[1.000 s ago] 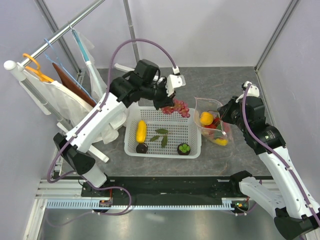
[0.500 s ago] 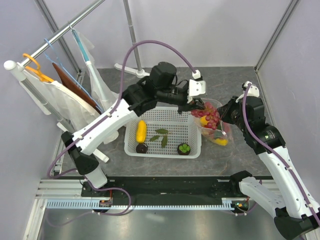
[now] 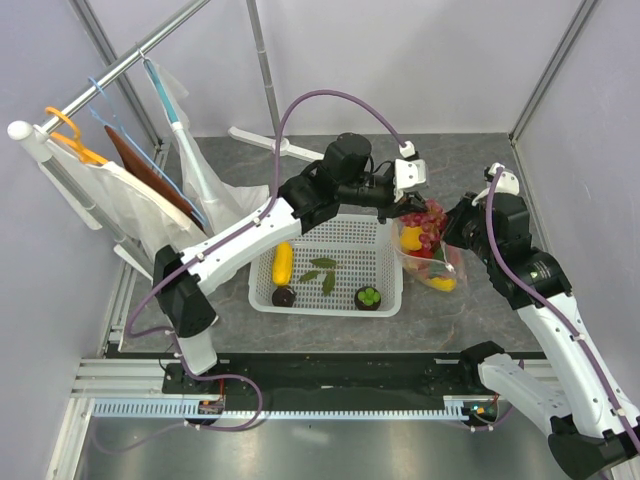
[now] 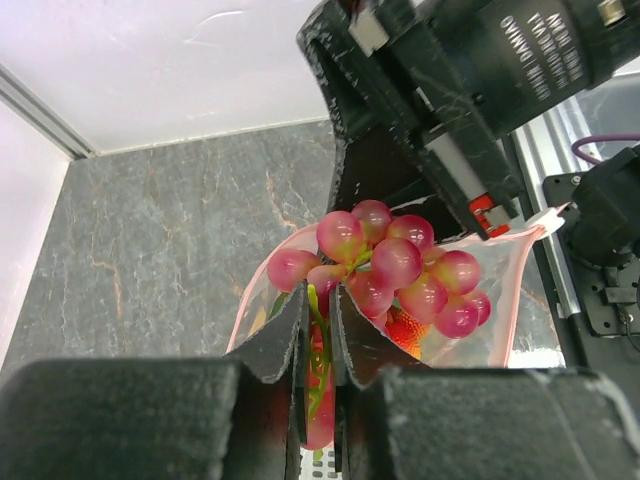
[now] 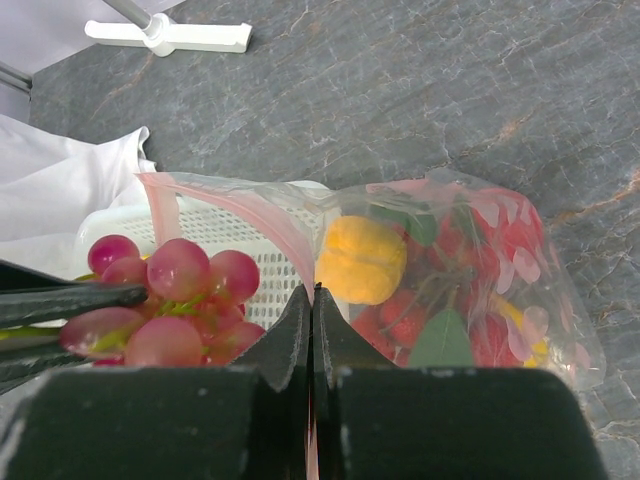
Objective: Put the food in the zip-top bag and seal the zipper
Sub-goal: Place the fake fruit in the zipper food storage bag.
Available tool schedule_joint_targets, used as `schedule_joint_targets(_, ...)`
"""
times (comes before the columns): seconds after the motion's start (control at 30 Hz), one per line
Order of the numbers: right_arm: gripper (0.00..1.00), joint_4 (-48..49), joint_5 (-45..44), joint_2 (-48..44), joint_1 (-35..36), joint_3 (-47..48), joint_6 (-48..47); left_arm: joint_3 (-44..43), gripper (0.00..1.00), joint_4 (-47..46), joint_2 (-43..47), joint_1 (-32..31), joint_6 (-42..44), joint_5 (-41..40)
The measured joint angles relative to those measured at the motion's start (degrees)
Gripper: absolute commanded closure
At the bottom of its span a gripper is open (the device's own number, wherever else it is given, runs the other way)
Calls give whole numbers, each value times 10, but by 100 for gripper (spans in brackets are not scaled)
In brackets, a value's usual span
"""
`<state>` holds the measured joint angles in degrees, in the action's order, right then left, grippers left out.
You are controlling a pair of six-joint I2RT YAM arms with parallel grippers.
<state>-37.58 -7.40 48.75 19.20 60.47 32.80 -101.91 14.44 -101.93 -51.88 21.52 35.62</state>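
Loading step: the left hand, clamped narrow on the pinkish-red grapes, hangs over the zip-top bag, whose rim the closed right hand pinches open; next, it should probably lower and let go.

Robotics lab cell: panelled walls, aluminium posts, grey tabletop, robot arms on bench rail, clothes rack alongside.

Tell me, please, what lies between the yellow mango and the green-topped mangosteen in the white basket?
Loose green leaves lie on the basket floor between the yellow mango and the mangosteen, seen in the top view.
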Motion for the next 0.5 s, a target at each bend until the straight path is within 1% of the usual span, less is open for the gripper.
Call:
schedule_joint_targets(0.07, 100, -2, 0, -1, 0, 0, 0, 0, 98, 2, -3, 0, 0, -2)
schedule_joint_targets(0.1, 100, -2, 0, -1, 0, 0, 0, 0, 95, 2, -4, 0, 0, -2)
schedule_joint_targets(0.27, 100, -6, 0, 0, -1, 0, 0, 11, 91, 10, -6, 0, 0, 8)
schedule_joint_targets(0.33, 100, -6, 0, -1, -1, 0, 0, 7, 79, 27, -9, 0, 2, 9)
schedule_joint_targets(0.37, 100, -6, 0, 0, -2, 0, 0, 1, 60, 39, -14, 0, 4, 9)
schedule_joint_targets(0.4, 100, -7, 0, 0, -2, 0, 0, -5, 52, 48, -19, 0, 7, 8)
schedule_joint_targets(0.43, 100, -7, 0, -1, -2, 0, 0, -12, 47, 60, -24, 0, 10, 5)
schedule_joint_targets(0.47, 100, -7, 0, -1, -2, 0, 0, -18, 38, 75, -29, 0, 11, 3)
schedule_joint_targets(0.5, 100, -7, 0, -1, -2, 0, 0, -21, 35, 85, -30, 0, 13, 3)
